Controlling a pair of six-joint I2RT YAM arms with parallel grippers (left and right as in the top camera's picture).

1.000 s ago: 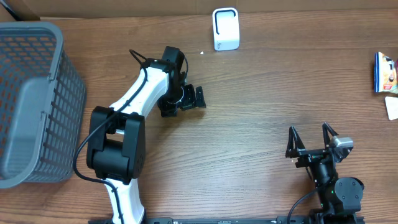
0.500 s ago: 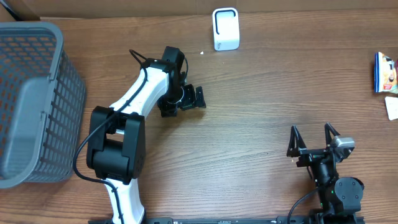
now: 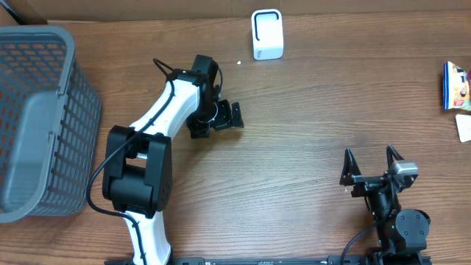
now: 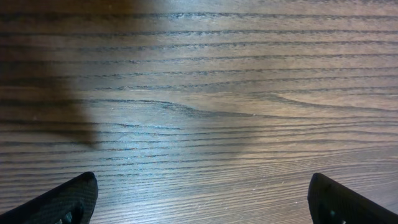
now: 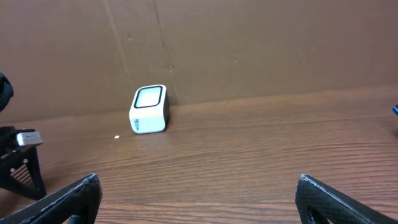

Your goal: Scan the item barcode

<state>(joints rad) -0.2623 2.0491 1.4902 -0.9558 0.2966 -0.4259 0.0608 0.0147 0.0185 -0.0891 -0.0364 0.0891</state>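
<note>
Only the right gripper (image 3: 368, 151) has been nudged slightly rightward; it and the left gripper (image 3: 217, 121) are held wide open, empty, as the item (image 3: 456, 86) lies ungrasped at the right edge of the table (image 3: 294, 147).

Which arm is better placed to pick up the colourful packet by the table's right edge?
Likely the right arm: it sits on the same side as the colourful printed packet, jaws open, bare wood between. The left arm is across the wooden table, nearer the grey mesh basket.
</note>
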